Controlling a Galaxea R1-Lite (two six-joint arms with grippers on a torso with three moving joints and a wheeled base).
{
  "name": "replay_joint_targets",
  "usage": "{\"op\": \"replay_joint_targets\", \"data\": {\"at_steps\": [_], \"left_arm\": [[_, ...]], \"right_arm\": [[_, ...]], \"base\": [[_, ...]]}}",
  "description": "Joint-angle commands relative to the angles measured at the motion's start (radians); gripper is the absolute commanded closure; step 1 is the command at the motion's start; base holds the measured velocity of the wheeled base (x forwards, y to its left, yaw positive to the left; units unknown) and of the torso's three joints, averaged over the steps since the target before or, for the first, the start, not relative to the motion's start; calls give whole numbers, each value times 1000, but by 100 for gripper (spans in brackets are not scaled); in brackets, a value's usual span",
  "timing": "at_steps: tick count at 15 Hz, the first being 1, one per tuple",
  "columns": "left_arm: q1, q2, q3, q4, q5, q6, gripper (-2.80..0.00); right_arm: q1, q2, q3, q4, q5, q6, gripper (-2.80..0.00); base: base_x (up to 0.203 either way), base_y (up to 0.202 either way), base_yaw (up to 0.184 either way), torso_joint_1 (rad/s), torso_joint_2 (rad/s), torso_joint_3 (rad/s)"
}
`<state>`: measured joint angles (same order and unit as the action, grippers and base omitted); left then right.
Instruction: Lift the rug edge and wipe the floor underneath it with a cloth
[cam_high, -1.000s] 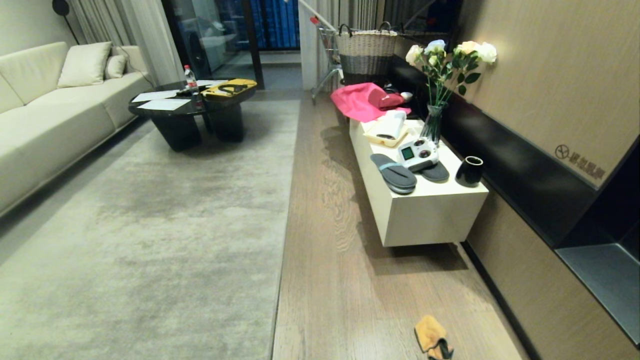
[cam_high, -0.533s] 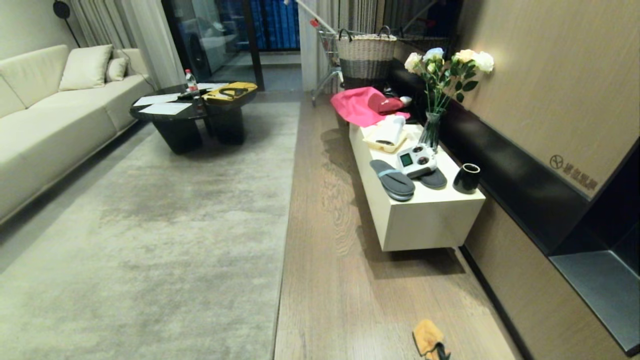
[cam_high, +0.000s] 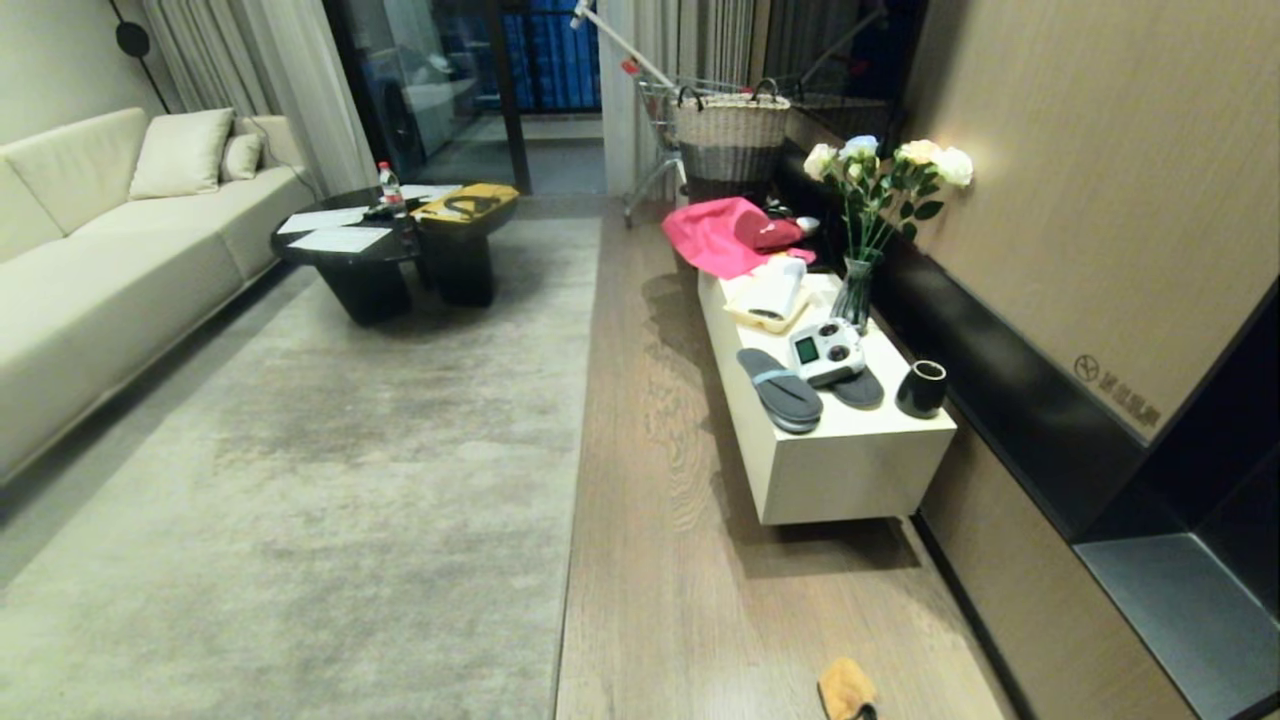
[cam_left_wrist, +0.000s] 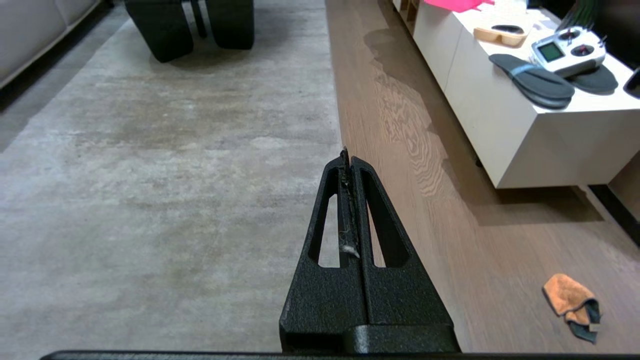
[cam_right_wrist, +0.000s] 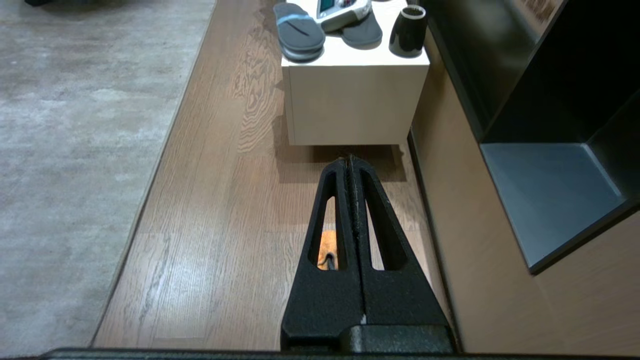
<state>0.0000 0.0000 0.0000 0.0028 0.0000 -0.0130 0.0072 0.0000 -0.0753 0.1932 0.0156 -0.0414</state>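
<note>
Both my grippers, left (cam_left_wrist: 348, 159) and right (cam_right_wrist: 350, 161), are closed and empty; the white bench (cam_high: 850, 470) at two o'clock crowds the floor (cam_high: 660, 560) beside the cloth (cam_high: 846, 688).

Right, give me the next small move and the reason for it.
Probably open the right pincer and lower it toward the cloth. Both pincers are shut and empty, the cloth lies loose on the floor just under the right one, and the rug edge lies flat, unlifted.
</note>
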Motion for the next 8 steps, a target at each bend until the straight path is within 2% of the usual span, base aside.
{"op": "replay_joint_targets", "data": {"at_steps": [1, 8], "left_arm": [[0, 2, 0, 0, 0, -1, 0], [0, 2, 0, 0, 0, -1, 0]], "right_arm": [[0, 1, 0, 0, 0, -2, 0], [0, 0, 2, 0, -2, 2, 0]], "base": [[0, 0, 0, 120, -474, -359], [0, 0, 0, 160, -514, -362]]}}
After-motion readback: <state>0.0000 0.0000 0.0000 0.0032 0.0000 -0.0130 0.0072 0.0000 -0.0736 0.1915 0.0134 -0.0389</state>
